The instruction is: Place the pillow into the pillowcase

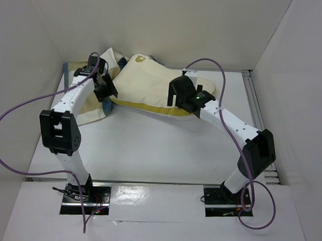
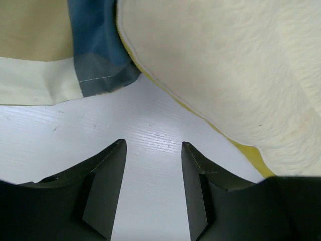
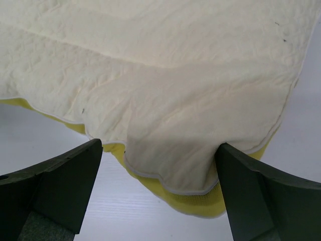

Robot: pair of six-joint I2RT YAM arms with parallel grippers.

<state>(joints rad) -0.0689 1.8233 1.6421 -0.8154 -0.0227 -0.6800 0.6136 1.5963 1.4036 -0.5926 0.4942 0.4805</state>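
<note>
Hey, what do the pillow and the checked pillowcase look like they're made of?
The pillow: soft matte cream fabric, probably cotton, with crinkled texture and a stitched edge over yellow.
The pillowcase: thin smooth woven cloth, perhaps cotton; it lies flat with a stitched hem.

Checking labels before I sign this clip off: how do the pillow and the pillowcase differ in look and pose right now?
The pillow is plain cream with a yellow edge; the pillowcase has blue, tan and cream-white checks. The pillow looks padded and thick; the pillowcase lies thin and limp. The pillow sits mid-table at the back, the pillowcase to its left. Both are soft fabric resting on the table.
</note>
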